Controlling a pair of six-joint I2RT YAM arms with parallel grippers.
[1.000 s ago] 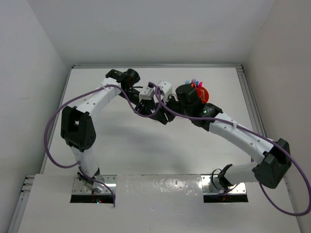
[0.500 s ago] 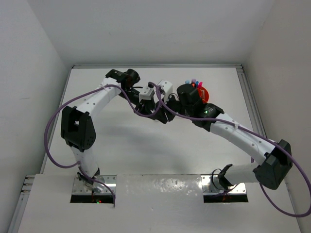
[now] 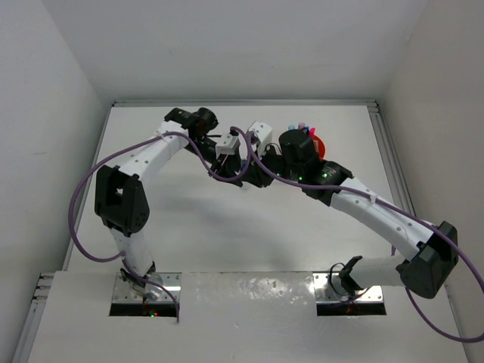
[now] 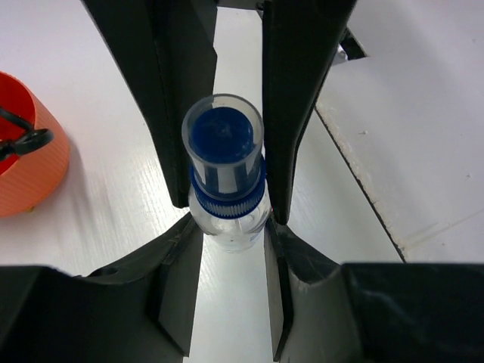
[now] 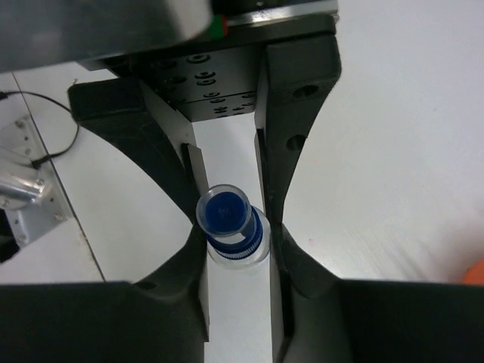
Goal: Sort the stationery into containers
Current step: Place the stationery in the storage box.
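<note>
Clamped upright in the left gripper: small clear plastic bottle with a blue cap, near the round orange plastic tub. Pressed against the same bottle from the opposite side, fingers of the right gripper too (looks like a handover toward the tub's side). Lifted off the white table.

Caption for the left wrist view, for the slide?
Blue-capped bottle pinched by the left hand low and the right hand at its cap; orange tub at frame left.
</note>
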